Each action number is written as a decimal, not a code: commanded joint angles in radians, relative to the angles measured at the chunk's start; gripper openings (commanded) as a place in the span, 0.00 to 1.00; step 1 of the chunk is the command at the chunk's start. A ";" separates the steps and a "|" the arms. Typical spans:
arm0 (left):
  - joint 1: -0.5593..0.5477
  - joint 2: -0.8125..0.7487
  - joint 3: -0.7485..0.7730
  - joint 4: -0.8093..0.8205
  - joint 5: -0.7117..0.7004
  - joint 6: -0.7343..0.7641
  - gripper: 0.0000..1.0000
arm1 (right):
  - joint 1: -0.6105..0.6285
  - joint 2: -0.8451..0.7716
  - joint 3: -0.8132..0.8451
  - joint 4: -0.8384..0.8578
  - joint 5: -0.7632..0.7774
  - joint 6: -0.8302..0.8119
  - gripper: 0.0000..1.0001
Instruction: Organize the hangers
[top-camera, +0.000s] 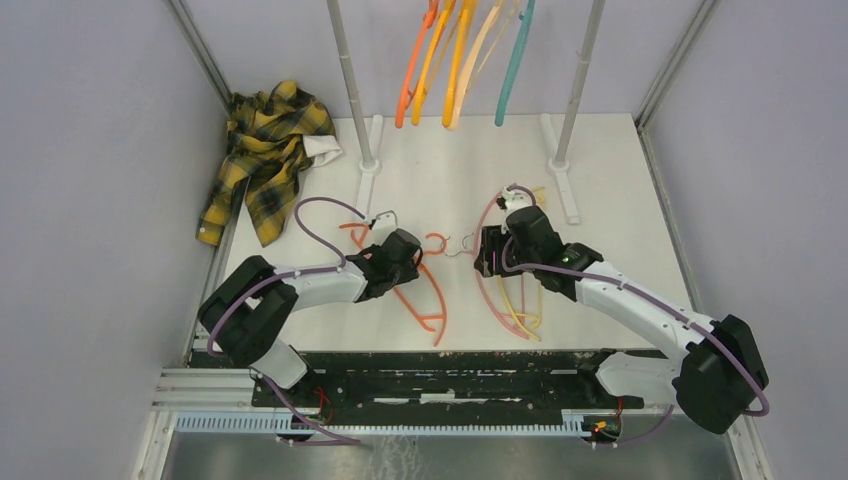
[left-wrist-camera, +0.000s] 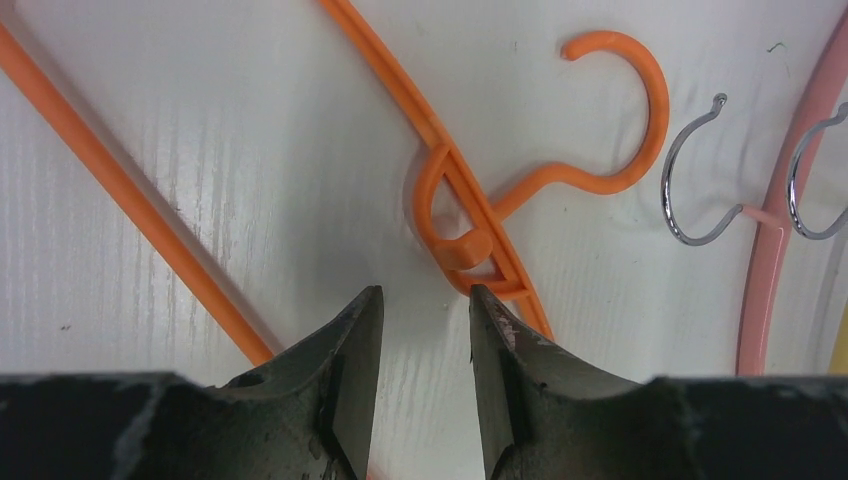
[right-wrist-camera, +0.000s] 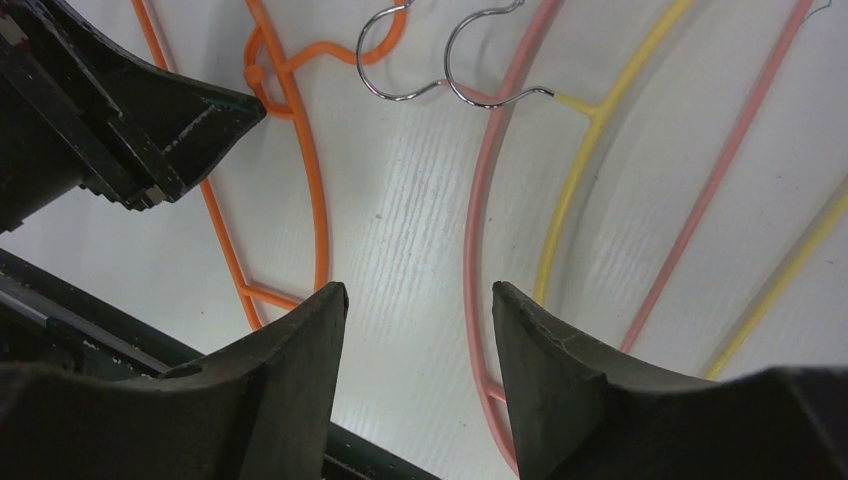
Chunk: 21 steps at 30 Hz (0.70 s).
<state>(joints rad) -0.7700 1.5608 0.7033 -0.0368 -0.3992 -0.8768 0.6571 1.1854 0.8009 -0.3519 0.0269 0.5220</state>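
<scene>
A thin orange plastic hanger (top-camera: 437, 295) lies flat on the white table (top-camera: 600, 180), near the front and left of centre. The left end effector (left-wrist-camera: 425, 300) hovers low over it, its fingers parted by a moderate gap with nothing between them. In the left wrist view, one fingertip sits just beside the small loop where the orange hook meets the curved shoulder, and the hanger's other bar runs off diagonally to the left. To the right of it lie a pink plastic hanger (right-wrist-camera: 470, 250) and a pale yellow plastic hanger (right-wrist-camera: 562, 190), overlapping each other. Each has a bent silver wire hook (left-wrist-camera: 690, 180), and both hooks rest near the orange hook but apart from it. The right end effector (right-wrist-camera: 418, 295) is spread wide and empty above the pink hanger, with its fingertips clear of it. At the far side, a row of hanging hangers (top-camera: 458, 60) in orange, yellow-orange, pale and teal dangles between two grey metal upright poles (top-camera: 349, 80). A crumpled yellow-and-black plaid shirt (top-camera: 265, 150) sits at the table's far-left corner.
</scene>
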 joint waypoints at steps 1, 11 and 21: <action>-0.003 0.030 0.011 0.009 -0.026 -0.041 0.46 | 0.005 -0.023 -0.014 0.043 0.001 0.001 0.64; -0.003 -0.109 -0.038 -0.049 -0.070 -0.044 0.50 | 0.018 0.040 -0.012 0.071 -0.033 -0.001 0.61; 0.007 -0.140 -0.026 -0.043 -0.102 -0.070 0.55 | 0.078 0.123 0.005 0.094 -0.022 0.007 0.60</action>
<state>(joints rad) -0.7689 1.4296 0.6449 -0.0967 -0.4545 -0.8883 0.7280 1.3090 0.7826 -0.3065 -0.0013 0.5228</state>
